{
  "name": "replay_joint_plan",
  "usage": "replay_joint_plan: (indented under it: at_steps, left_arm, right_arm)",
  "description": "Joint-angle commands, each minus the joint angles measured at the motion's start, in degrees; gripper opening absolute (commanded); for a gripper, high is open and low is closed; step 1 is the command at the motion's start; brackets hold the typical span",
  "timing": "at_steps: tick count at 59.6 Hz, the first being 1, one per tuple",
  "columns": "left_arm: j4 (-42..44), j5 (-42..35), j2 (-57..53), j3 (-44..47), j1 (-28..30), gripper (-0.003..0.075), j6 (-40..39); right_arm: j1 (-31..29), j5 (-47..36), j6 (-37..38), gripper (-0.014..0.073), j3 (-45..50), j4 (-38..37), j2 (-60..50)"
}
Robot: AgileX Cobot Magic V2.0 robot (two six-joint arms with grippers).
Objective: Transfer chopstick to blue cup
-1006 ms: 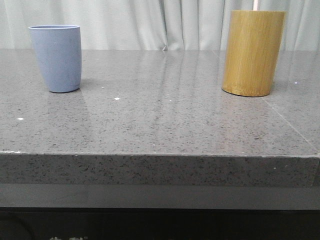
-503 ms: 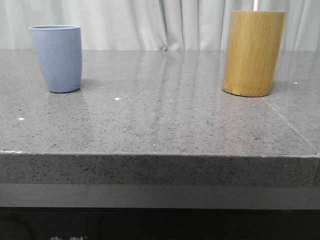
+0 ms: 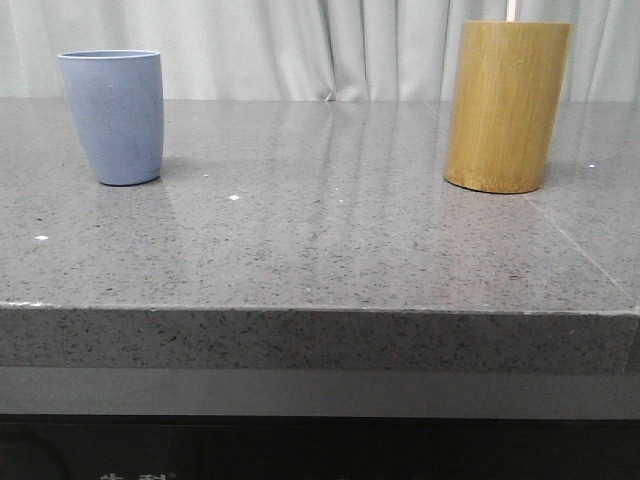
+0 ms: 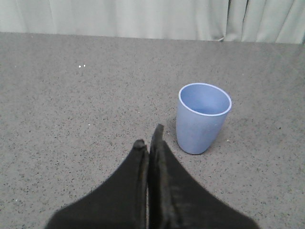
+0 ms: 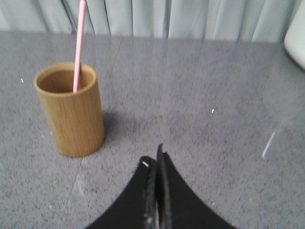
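Chopstick [image 5: 79, 43] stands upright inside bamboo cylinder [image 5: 70, 110], well apart from blue cup [image 3: 113, 116] on grey table [image 3: 320, 240]. Left gripper [image 4: 149, 143] clenched, empty, near the cup. Right gripper [image 5: 155, 158] clenched, empty, near the cylinder.

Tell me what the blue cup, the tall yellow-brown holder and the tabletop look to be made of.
Blue cup: likely matte plastic or a fibre composite; dull, even surface with faint specks.
Yellow-brown holder: probably bamboo; fine vertical grain, satin sheen.
Tabletop: polished speckled grey stone or a stone-look composite; it mirrors the curtain folds. Which one cannot be told by sight.
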Motion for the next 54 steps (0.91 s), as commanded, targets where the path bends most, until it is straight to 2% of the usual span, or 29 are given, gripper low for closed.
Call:
replay_joint_plan:
  at_steps: [1, 21, 26, 31, 36, 42, 46, 54]
  left_arm:
    - [-0.61, -4.2, 2.29, -1.93, -0.33, -0.0019, -0.41]
    - [-0.33, -4.21, 5.96, -1.93, -0.33, -0.0018, -0.41]
    - [-0.33, -4.77, 5.96, -1.93, -0.33, -0.0002, -0.41]
    - [-0.33, -5.31, 5.96, -1.93, -0.33, 0.009, -0.41]
    - [-0.33, -5.77, 5.96, -1.93, -0.33, 0.0267, -0.41]
    - [-0.33, -5.55, 5.96, -1.93, -0.33, 0.0461, -0.41]
    - [-0.33, -4.86, 5.96, -1.93, -0.33, 0.0524, -0.41]
    - [-2.32, -3.86, 5.96, -2.17, -0.33, 0.051, -0.41]
  right_arm:
    - [0.0, -3.21, 0.05, -0.0068, -1.96, -0.65, 2.68]
    - [0.0, -2.17, 0.05, -0.0065, -1.96, -1.29, 5.75]
    - [0.0, -2.11, 0.05, -0.0015, -1.96, -2.42, 5.75]
    - [0.0, -2.11, 0.05, 0.0135, -1.96, -2.99, 5.75]
    - [0.0, -2.11, 0.05, 0.0339, -1.96, -2.99, 5.75]
    - [0.0, -2.06, 0.05, 0.0495, -1.96, -2.99, 5.75]
    - [0.0, -2.06, 0.05, 0.0521, -1.96, -2.99, 5.75]
    - [0.0, -2.12, 0.05, 0.0518, -1.96, -2.99, 5.75]
